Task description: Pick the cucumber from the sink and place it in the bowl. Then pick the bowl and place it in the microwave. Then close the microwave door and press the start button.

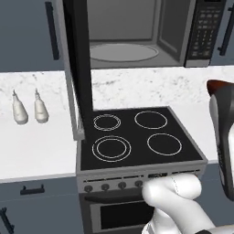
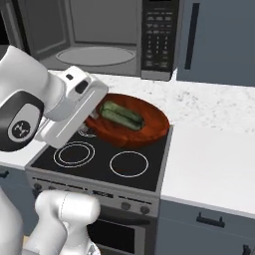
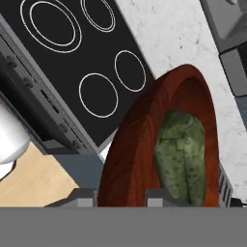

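Bowl [image 2: 132, 122], reddish-brown, held up in the air above the stove [image 2: 99, 159], over its right burners, near the stovetop's right edge. Cucumber [image 2: 121, 115] lying inside bowl, dark green, lengthwise. Gripper [image 3: 123, 195] clamped on the bowl's near rim, one fingertip either side of the wall in hand view. Microwave [image 2: 104, 37] above and behind, cavity open, turntable bare. Microwave door [image 1: 75, 64] swung out to the left, edge-on, hanging over the stove's left side. Keypad panel [image 2: 158, 35] right of cavity. Open marble counter [image 2: 214, 149] right of stove. Two pale bottles [image 1: 29, 109] on left counter, well apart from bowl.
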